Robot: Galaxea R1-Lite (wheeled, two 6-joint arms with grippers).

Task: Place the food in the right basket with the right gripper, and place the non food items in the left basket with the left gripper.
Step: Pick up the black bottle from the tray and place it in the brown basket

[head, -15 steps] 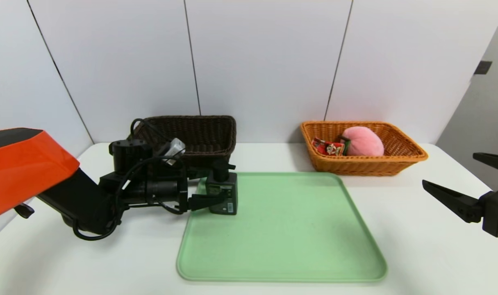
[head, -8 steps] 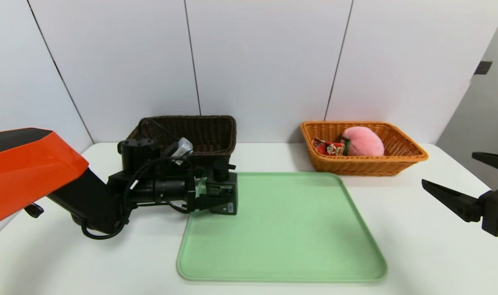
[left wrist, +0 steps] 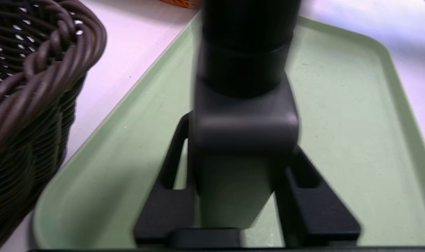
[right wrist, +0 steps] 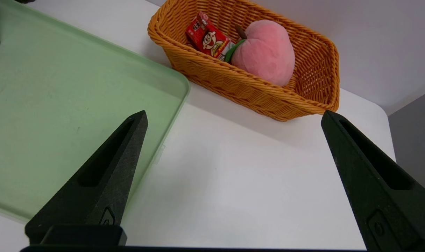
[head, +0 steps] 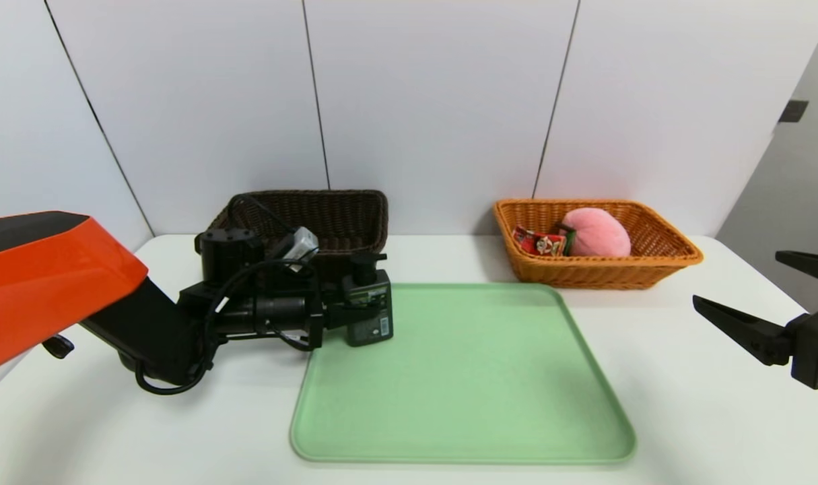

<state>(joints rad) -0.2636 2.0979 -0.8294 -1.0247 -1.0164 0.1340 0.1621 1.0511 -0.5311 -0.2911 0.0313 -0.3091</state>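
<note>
Bottle (head: 367,308) sits clamped in your left gripper (head: 347,315) at the tray's (head: 462,377) far-left corner, and I'd judge it's the last item out. Peach (head: 596,232) and packet (head: 540,241) already lie in the orange basket (head: 658,252). The brown basket (head: 314,222) is just behind, so you must clear its near rim. Your right gripper (head: 745,296) hangs wide open, far right.

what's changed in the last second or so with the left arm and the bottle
The left end effector eased toward the pump bottle, closed on it and tipped it slightly. The right end effector stayed open and parked; peach and snack packet stayed in the orange basket.
</note>
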